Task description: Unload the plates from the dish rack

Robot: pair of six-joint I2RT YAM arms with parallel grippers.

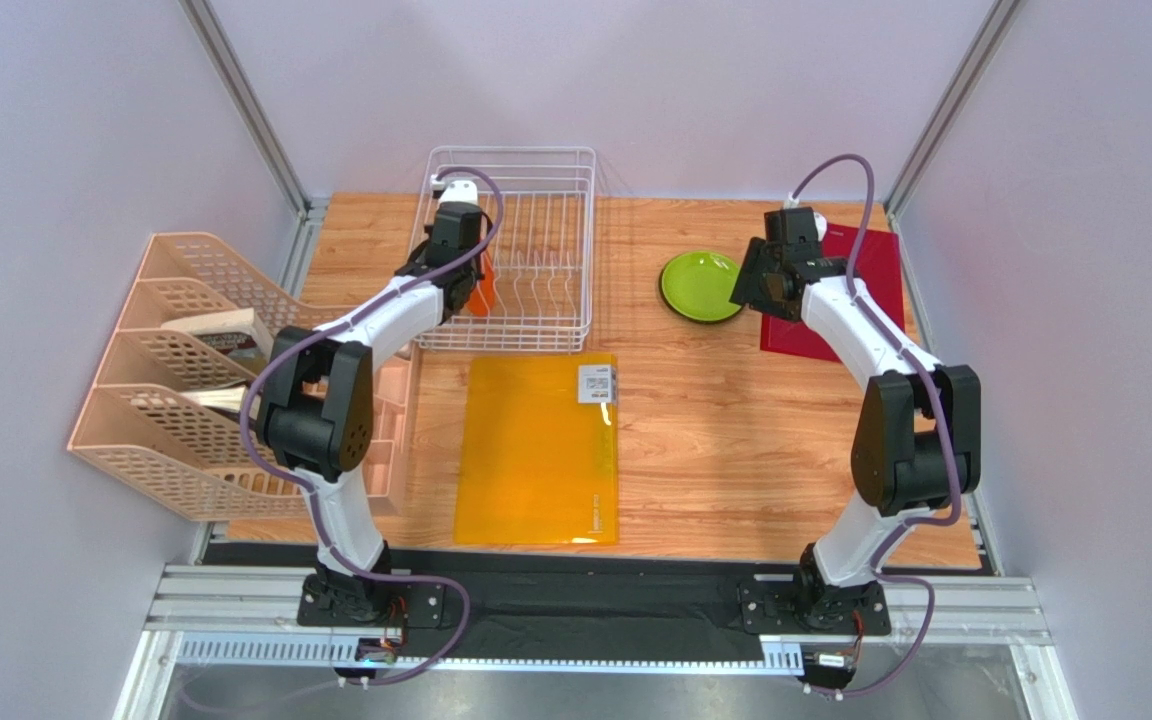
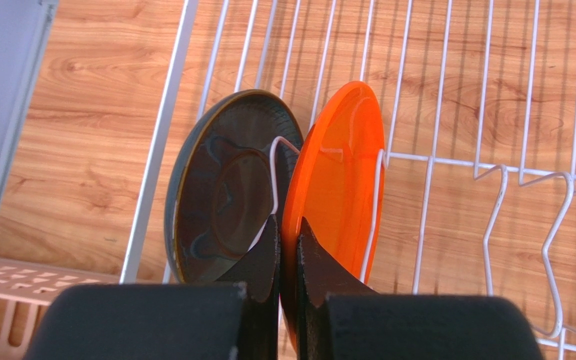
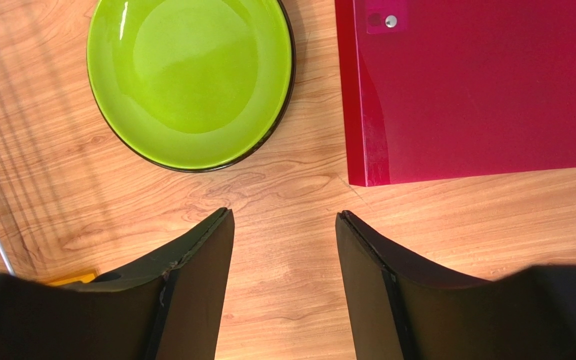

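The white wire dish rack (image 1: 537, 240) stands at the back of the table. In the left wrist view, a dark grey plate (image 2: 223, 187) and an orange plate (image 2: 343, 165) stand on edge side by side between the rack's tines (image 2: 494, 176). My left gripper (image 2: 289, 234) reaches into the rack's left end (image 1: 465, 270) and is shut on the near rim of the orange plate. A lime green plate (image 1: 701, 285) lies flat on the table right of the rack. My right gripper (image 3: 283, 217) hovers open and empty just beside that green plate (image 3: 189, 75).
A flat red square mat (image 1: 853, 293) lies at the back right, partly under the right arm. An orange translucent mat (image 1: 537, 450) with a small white label lies in the middle. A beige slotted organizer (image 1: 192, 375) stands along the left edge.
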